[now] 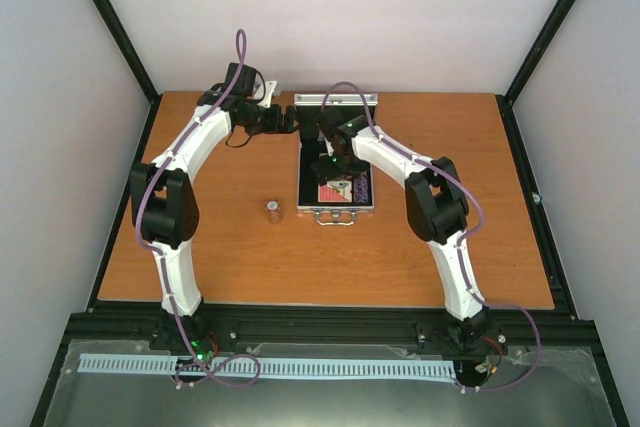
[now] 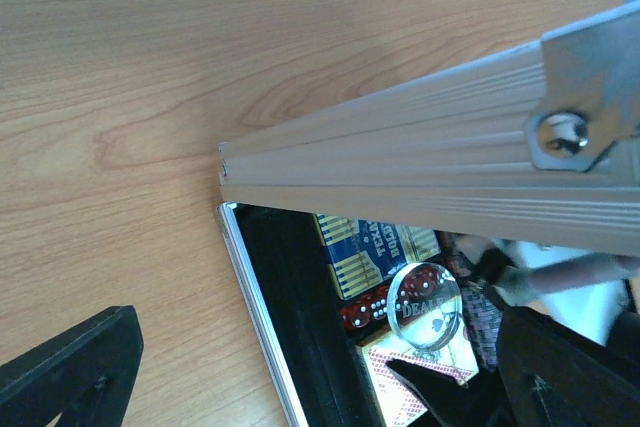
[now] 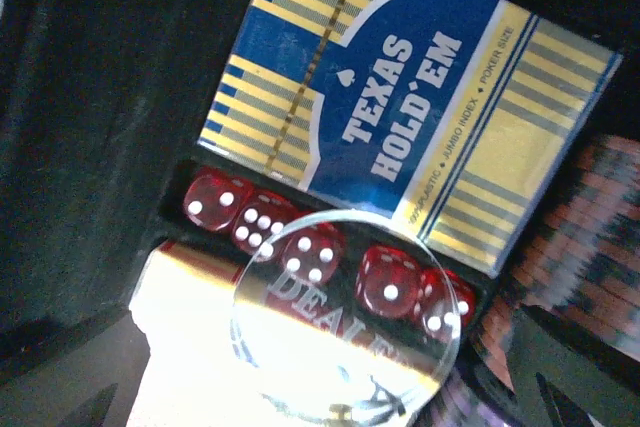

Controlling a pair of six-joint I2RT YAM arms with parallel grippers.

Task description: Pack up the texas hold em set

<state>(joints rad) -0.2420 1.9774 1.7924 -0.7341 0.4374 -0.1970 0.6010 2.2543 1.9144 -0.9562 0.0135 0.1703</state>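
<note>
Centre of the surface [image 1: 200,267], between the two arms: the silver case [image 1: 300,182], open, lid [image 1: 335,99] upright at the far end, handle [image 1: 336,218] at the near edge. Inside, against black lining: a blue card deck [image 3: 400,97] marked TEXAS HOLD'EM, just beside it a row of red dice [image 3: 300,247] in a narrow slot, a red card deck [image 2: 385,365] on the slot's other side, and chip stacks [image 3: 590,237] along the case's right side, blurred. Over the dice and the red deck's edge: the clear round disc [image 3: 345,327], lettered DEALER; hard to tell whether flat or tilted. Around the disc, the right end effector [image 3: 320,347], fingers spread wide, touching neither side of the disc as far as shows. At the lid's left corner, the left end effector [image 2: 322,317], likewise spread wide and holding nothing; just ahead of it the ribbed aluminium edge of the lid, slanting over the case's bright left rim [image 2: 255,307]. Left of the case and close beside it, one loose chip stack [image 1: 272,210] upright on bare wood. Plenty of free wood to the left, right and near side of the case; tight only at the far end, with lid, both wrists and the back wall close together.
</note>
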